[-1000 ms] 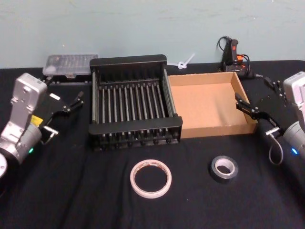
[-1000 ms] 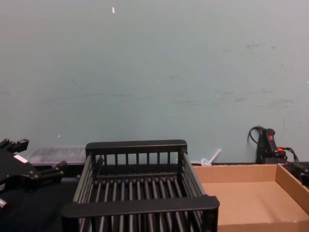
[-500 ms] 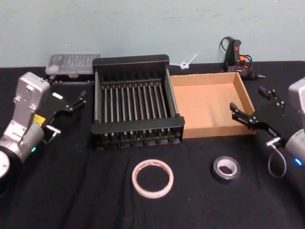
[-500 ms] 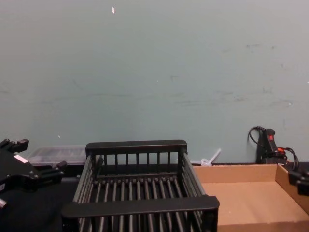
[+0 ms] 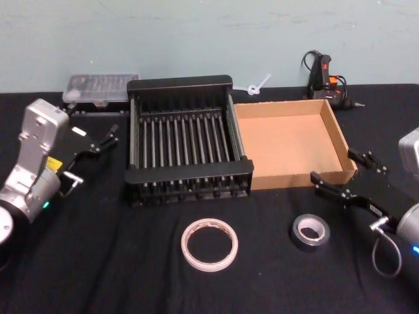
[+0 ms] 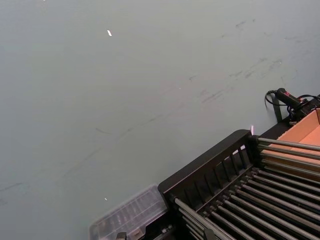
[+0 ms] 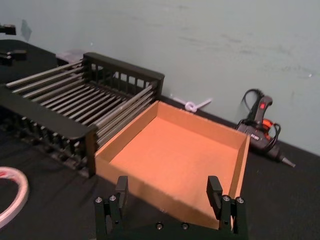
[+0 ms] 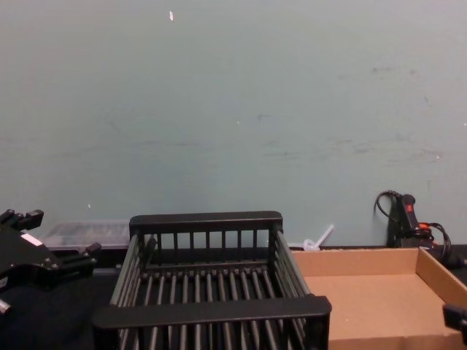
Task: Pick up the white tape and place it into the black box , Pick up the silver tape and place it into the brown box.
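The white tape point(image 5: 208, 244) lies flat on the black cloth in front of the black box point(image 5: 190, 175), and its edge shows in the right wrist view point(image 7: 7, 201). The silver tape point(image 5: 310, 231) lies flat to its right, in front of the brown box point(image 5: 285, 145). My right gripper point(image 5: 335, 166) is open by the brown box's near right corner, just behind and to the right of the silver tape and apart from it. Its two fingers point(image 7: 121, 187) frame that corner of the brown box point(image 7: 175, 150). My left gripper point(image 5: 95, 157) hangs open left of the black box point(image 8: 208, 310), holding nothing.
A clear plastic case point(image 5: 99, 86) sits behind the black box at the back left. A black and orange glue gun point(image 5: 322, 77) with its cord lies behind the brown box. A white zip tie point(image 5: 256, 85) lies by the wall.
My right gripper has come forward and to the left, from beside the brown box's right wall down to its near right corner, closer to the silver tape. The left arm has stayed put.
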Controlling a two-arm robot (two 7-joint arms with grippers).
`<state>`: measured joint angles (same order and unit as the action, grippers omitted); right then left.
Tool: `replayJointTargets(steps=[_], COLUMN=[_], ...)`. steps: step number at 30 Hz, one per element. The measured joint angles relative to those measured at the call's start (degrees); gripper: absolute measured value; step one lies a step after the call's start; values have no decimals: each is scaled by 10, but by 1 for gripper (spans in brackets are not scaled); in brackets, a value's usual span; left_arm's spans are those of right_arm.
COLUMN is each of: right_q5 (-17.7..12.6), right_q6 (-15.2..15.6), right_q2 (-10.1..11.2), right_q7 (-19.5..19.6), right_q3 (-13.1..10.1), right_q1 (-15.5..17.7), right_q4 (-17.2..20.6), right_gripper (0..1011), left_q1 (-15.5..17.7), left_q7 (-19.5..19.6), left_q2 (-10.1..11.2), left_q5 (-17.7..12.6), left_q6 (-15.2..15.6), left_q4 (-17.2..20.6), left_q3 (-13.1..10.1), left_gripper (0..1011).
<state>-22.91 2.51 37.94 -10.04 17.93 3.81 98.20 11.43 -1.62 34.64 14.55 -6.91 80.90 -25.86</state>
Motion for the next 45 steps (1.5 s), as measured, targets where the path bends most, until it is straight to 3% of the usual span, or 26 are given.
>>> replayJointTargets(steps=[7, 15, 31, 45], right_q5=[-12, -17, -10, 11], right_q6=[31, 78, 153, 181], right_q2=[12, 19, 8, -7], right_q7=[-11, -26, -56, -75], right_q3=[-17, -24, -25, -21], right_q1=[40, 57, 40, 22], right_q4=[31, 44, 35, 18], right_gripper=[1002, 1002, 1002, 1002], left_q1=[0, 0, 0, 0], left_q7=[0, 0, 0, 0], left_q2=[0, 0, 0, 0], left_q5=[0, 0, 0, 0], left_q6=[0, 0, 0, 0], left_q4=[0, 0, 0, 0], left_q3=[0, 0, 0, 0], left_gripper=[1001, 1001, 1001, 1001])
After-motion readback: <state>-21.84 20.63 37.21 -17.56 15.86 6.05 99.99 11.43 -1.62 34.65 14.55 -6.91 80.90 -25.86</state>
